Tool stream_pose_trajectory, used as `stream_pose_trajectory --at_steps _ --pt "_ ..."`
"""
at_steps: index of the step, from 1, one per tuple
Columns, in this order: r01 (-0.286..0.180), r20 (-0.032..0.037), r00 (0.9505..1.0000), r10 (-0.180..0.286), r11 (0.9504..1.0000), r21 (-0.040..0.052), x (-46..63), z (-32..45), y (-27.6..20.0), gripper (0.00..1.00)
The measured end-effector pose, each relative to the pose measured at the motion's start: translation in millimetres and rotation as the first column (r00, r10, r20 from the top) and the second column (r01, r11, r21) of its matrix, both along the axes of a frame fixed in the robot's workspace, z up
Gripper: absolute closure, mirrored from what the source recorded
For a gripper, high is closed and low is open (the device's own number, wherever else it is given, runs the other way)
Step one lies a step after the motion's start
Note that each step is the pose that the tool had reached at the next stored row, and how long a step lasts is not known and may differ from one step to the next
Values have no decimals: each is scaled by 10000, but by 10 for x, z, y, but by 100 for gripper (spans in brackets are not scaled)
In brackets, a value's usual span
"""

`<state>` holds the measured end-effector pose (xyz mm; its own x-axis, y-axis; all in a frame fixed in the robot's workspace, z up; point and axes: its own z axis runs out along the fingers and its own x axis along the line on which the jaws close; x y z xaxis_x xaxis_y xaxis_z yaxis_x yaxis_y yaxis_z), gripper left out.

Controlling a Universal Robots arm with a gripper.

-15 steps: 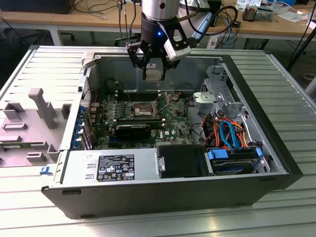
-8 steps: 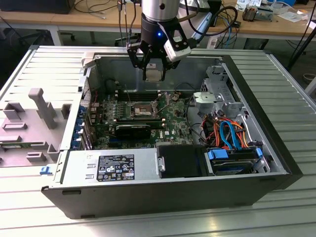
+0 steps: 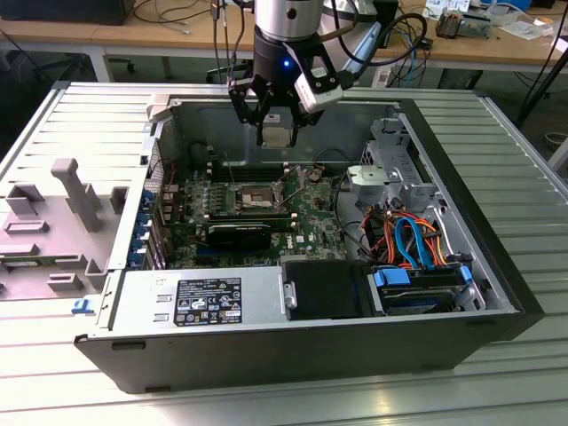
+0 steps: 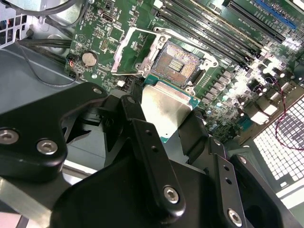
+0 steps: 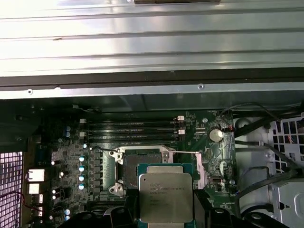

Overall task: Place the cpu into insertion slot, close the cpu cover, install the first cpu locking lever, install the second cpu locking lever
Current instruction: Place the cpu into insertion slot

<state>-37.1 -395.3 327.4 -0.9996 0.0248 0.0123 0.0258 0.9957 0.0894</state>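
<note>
Exterior view: gripper (image 3: 277, 133) hangs above the open pc case (image 3: 497, 293), clamped on the cpu (image 3: 277, 130). The chip is held flat, metal top up, well clear of the motherboard (image 3: 311, 222). The insertion slot (image 3: 253, 197) lies below the chip and, as seen here, a little toward the exterior view's left. My read: nearly overhead, not yet lined up.

Second wrist view: fingers (image 4: 137, 128) pinch the cpu (image 4: 166, 107) on two opposite edges, with the gripper (image 4: 164, 114) centred on it. The insertion slot (image 4: 179, 64) is bare, contacts exposed, right at the chip's far edge. The cpu cover (image 4: 135, 50) is swung open, lying beside the slot on its hinge side, so the window is out of the way.

First wrist view: cpu (image 5: 165, 197) overlaps the near part of the insertion slot (image 5: 140, 164). Chip edges run roughly parallel to the slot's rim, so yaw looks close. What's left is a small lateral offset plus height. Neither lever shows clearly enough to tell its state.
</note>
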Motion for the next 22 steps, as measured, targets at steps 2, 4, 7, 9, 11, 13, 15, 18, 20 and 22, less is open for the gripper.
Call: stream_pose_trajectory --at_steps 2,4,7,9,11,13,15,18,20,22 --pt "0 0 10000 0 10000 0 0 -2 -2 45" --pt "0 0 10000 0 10000 0 0 -4 -3 45" --pt "0 0 10000 0 10000 0 0 -8 -6 45" --pt "0 0 10000 0 10000 0 0 -13 -11 45" --pt "0 0 10000 0 10000 0 0 -17 -15 45" --pt "0 0 10000 0 10000 0 0 -20 -17 45" --pt "0 0 10000 0 10000 0 0 -40 -41 45" --pt "1 0 10000 -1 10000 1 0 -58 -57 45" --pt "0 0 10000 0 10000 0 0 -60 -60 45" --pt "0 1 10000 0 10000 1 0 -61 -61 45"
